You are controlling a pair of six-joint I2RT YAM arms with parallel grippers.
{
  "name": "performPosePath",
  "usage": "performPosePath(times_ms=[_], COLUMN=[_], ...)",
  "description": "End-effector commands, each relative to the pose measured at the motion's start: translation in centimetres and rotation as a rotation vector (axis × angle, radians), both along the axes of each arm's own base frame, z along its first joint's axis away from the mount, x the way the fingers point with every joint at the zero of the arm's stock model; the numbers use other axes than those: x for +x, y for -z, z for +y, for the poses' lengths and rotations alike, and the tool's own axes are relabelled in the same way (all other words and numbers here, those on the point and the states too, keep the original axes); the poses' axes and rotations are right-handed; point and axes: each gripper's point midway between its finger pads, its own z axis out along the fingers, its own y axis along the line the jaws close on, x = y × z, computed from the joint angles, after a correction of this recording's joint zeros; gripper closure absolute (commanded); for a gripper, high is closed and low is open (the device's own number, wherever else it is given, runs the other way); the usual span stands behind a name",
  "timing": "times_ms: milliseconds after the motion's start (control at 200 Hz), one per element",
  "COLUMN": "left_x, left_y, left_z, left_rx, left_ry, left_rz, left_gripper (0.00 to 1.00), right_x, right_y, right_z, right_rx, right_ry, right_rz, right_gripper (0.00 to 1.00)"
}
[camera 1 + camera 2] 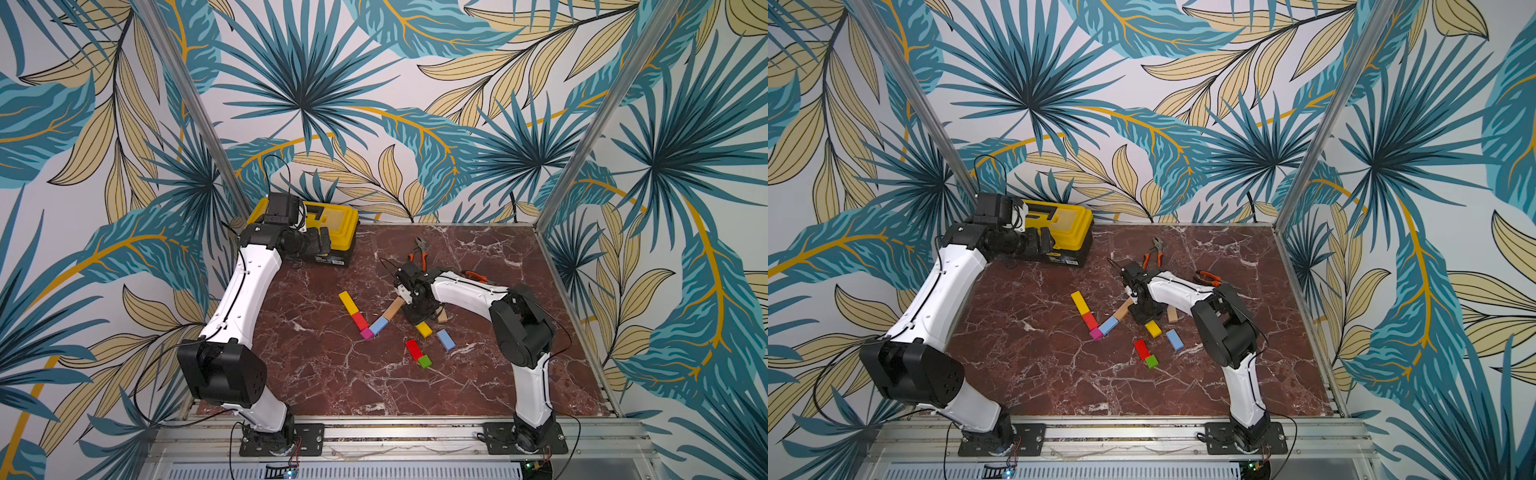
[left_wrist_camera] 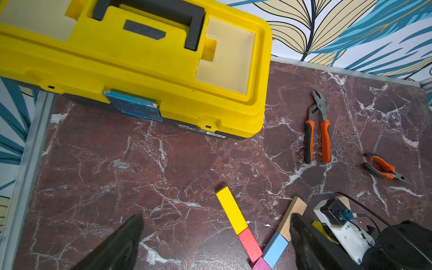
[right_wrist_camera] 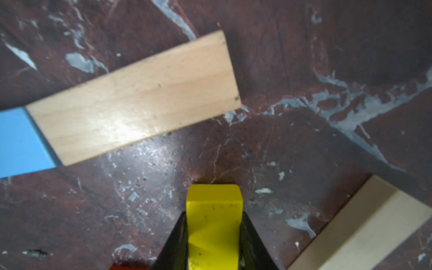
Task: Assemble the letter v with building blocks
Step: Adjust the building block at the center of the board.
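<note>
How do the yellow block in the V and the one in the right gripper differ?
The long yellow block in the V lies free, butted against the short red block; the other yellow block is clamped in the right gripper. In a top view the first shows whole, the second partly hidden under the gripper. Both: same yellow, flat-sided.

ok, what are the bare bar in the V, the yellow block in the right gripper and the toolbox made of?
bare bar: unpainted wood, visible grain, slight sheen.
yellow block: probably wood under glossy opaque paint; no grain shows.
toolbox: likely moulded plastic, yellow lid with rounded edges, smooth semi-matte.
</note>
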Motion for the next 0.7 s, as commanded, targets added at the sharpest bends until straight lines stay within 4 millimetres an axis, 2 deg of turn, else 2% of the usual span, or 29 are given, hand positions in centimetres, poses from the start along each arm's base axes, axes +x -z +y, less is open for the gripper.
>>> performPosePath(times_ms=[0, 165, 371, 696], left_x=[0.0, 0.0, 0.0, 0.0], left_y=[-0.1, -0.2, -0.1, -0.1], left_z=[0.4, 0.4, 0.4, 0.4], left_rx=[0.001, 0.002, 0.001, 0.003], left_ry=[0.001, 0.000, 0.001, 0.002], left_rz=[-0.008, -0.011, -0.010, -0.010], left_gripper=[0.01, 0.01, 0.01, 0.01], right_x=[-1.0, -1.2, -1.4, -2.0], right_y=[1.0, 1.2, 1.3, 1.6], right_z=[0.7, 1.3, 1.5, 1.7], right_rx=[-0.008, 0.009, 0.011, 0.017], right_ry=[-0.005, 0.005, 0.012, 0.014], right_rz=[0.044, 0.048, 0.045, 0.056], right_gripper=[0.80, 0.80, 0.73, 0.79])
